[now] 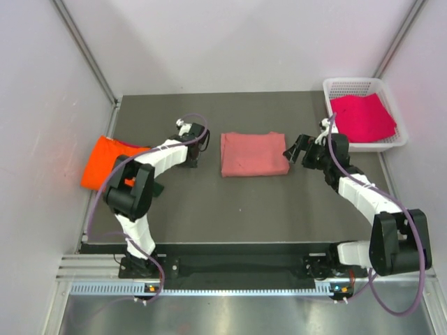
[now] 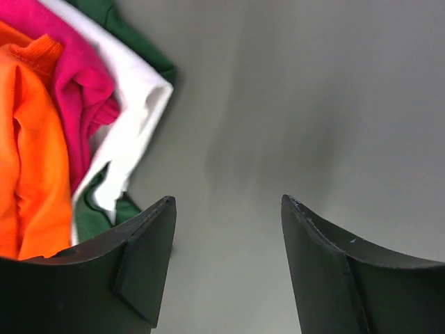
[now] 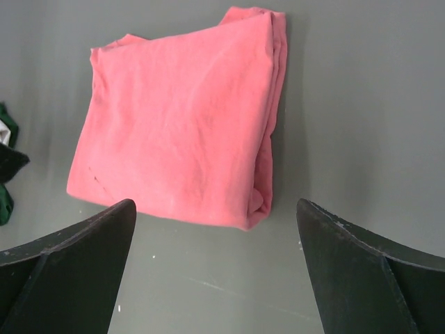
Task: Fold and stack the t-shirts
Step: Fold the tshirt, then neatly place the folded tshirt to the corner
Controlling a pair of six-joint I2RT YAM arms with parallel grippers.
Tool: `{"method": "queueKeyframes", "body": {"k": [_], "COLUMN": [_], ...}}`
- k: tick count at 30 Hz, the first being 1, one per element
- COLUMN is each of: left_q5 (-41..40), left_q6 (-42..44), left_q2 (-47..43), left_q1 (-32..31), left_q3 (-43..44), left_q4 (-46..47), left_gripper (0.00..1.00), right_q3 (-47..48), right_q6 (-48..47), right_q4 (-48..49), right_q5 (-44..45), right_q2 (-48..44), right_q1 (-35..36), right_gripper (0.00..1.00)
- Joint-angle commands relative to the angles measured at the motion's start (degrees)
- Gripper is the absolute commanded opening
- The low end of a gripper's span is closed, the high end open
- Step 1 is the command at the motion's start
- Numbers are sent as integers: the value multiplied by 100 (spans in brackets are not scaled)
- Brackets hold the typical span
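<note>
One table (image 1: 209,209). One white basket (image 1: 353,84), 2 o'clock, holds the magenta t-shirt (image 1: 362,117). Salmon-pink t-shirt (image 1: 253,153) lies folded at centre; orange t-shirt (image 1: 101,162) at 9 o'clock. More than three seen from above. My left gripper (image 2: 228,202) and right gripper (image 3: 214,202): both spread, holding nothing.

The top camera looks down from above and behind me. My wrist cameras face down, close: right shares the salmon-pink t-shirt (image 3: 181,118) with it, left probably the orange t-shirt (image 2: 28,160).
</note>
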Motion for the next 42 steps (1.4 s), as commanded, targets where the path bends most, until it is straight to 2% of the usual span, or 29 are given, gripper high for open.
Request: {"method": "queueKeyframes", "body": {"k": [1,6,10,19,20,21,22,23,24,29,32,34,38,40,41,42], "left_q5": [-901,-1702,-1992,-1422,-1326,-1238,-1176,-1027,-1000,-387,-52,99,565,591,565,539], "left_q6": [108,-33,-15,46,55,55,64,55,3,-393,-683,-850,-1175,-1360,-1378,-1386], "left_q2": [446,1018,1396,1915,1959,1985,2020,2090,2100,1652,1599,1799,2380,2512,2443,2338], "left_q1": [10,45,212,1011,1056,1082,1083,1074,1056,346,-138,-358,-403,-411,-412,-420], "left_q3": [333,710,1009,1405,1414,1432,1475,1519,1554,1379,1677,2238,3539,4129,4156,4000], "left_q4": [-453,-813,-963,-893,-858,-832,-823,-866,-884,-577,-568,-611,-1024,-1340,-1324,-1254], "left_gripper": [67,72,66,58,54,41,33,20,0,0,0,0,1,21,45,53], "right_q3": [-98,-178,-187,-248,-257,-266,-266,-257,-266,-274,-274,-274,-283,-283,-274,-257], "right_q6": [-32,-23,3,12,12,-5,-5,-31,-23,-58,-67,-76,-102,-102,-76,-58], "right_q4": [602,726,770,849,849,858,849,849,832,788,779,779,744,709,648,612], "right_q5": [11,-51,-77,-95,-95,-78,-69,-51,-42,89,142,168,309,432,458,485], "right_q2": [53,123,167,176,167,176,194,185,168,150,167,185,185,185,185,159], "right_q1": [67,75,75,93,93,93,93,93,93,93,93,93,84,75,58,49], "right_gripper": [98,98,97,97,97,97,97,97,97,97,97,97,97,98,99,100]}}
